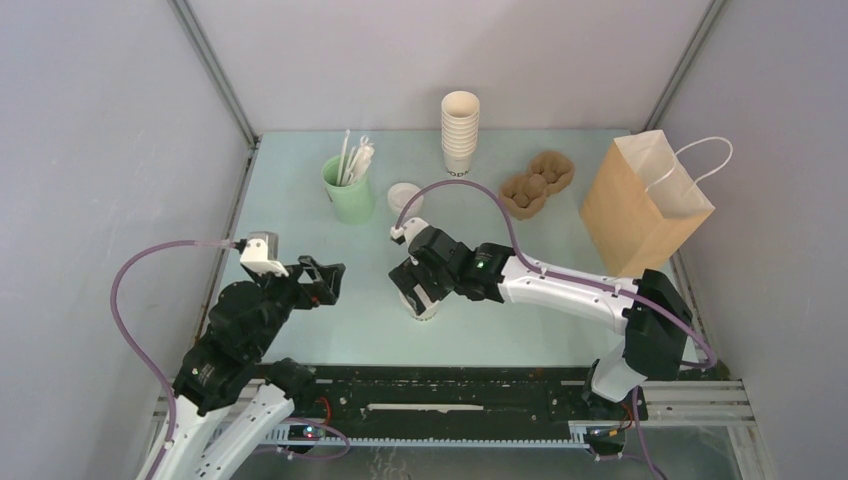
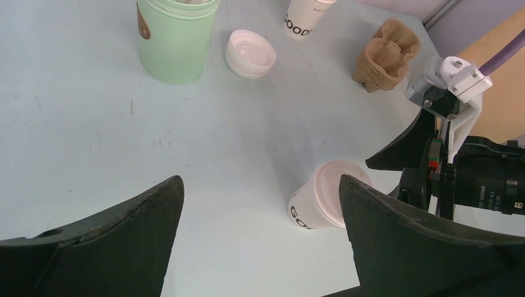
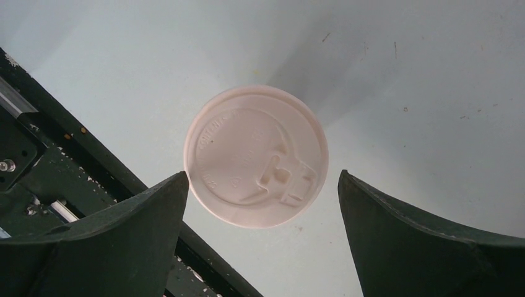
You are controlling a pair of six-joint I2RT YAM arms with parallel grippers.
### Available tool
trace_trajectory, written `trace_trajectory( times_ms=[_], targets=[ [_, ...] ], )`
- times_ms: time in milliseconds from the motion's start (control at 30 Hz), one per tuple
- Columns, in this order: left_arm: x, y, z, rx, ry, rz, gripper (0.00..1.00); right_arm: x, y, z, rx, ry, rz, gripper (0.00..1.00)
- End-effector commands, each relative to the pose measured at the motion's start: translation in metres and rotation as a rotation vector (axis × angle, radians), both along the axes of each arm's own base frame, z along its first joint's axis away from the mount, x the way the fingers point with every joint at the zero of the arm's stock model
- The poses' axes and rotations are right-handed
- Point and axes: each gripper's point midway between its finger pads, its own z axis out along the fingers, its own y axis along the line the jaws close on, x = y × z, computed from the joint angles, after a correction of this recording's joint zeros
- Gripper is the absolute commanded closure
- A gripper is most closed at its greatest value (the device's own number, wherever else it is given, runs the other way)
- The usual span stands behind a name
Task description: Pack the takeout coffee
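The takeout coffee (image 1: 425, 308), a small white cup with a white lid and dark lettering, stands on the table near the front edge. In the left wrist view it (image 2: 319, 201) shows beside my right finger. In the right wrist view its lid (image 3: 255, 156) lies just ahead of the fingertips. My right gripper (image 1: 418, 290) hangs open right above the cup and touches nothing; it shows in its own view (image 3: 263, 185). My left gripper (image 1: 328, 281) is open and empty to the left of the cup, also seen in its own view (image 2: 260, 189).
A mint-green cup with straws (image 1: 348, 188), a small stack of white lids (image 1: 404, 196), a stack of lidless white cups (image 1: 460, 130), a brown pulp cup carrier (image 1: 537, 183) and a brown paper bag with white handles (image 1: 643, 203) stand toward the back and right. The black rail (image 1: 440, 395) runs along the near edge.
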Motion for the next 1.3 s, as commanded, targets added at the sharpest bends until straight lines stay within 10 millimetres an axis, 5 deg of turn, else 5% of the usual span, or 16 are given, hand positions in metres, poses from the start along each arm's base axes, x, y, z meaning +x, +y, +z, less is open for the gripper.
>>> trace_trajectory(
  times_ms=[0,567,833,1267],
  targets=[
    [0.001,0.004,0.012,0.012,-0.046,0.007,0.00,0.004,0.011,0.013,0.027,-0.030,-0.004,0.00],
    [0.003,0.002,0.009,0.019,-0.037,0.002,0.00,0.003,0.019,0.004,-0.010,-0.045,-0.016,0.00],
    [0.002,0.006,0.012,0.013,-0.053,0.021,0.00,0.005,0.028,0.010,0.024,-0.051,-0.020,0.10],
    [-0.013,0.030,0.029,-0.050,-0.154,0.108,0.00,0.044,0.093,0.030,0.151,-0.139,0.010,0.21]
  ],
)
